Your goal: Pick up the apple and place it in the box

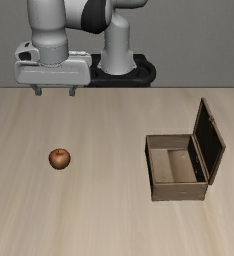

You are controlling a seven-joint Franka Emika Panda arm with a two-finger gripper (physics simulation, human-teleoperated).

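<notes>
A small red apple (59, 158) lies on the wooden table at the exterior view's left. A brown box (179, 166) stands at the exterior view's right with its lid (209, 137) raised, and its inside shows nothing in it. My gripper (53, 93) hangs high above the table near the far edge, well above and behind the apple. Its two short dark fingers (36, 91) point down and stand apart, open with nothing between them.
The light wooden table (109, 210) stretches across the whole view. The robot's dark base (119, 70) stands at the far edge, behind the middle of the table.
</notes>
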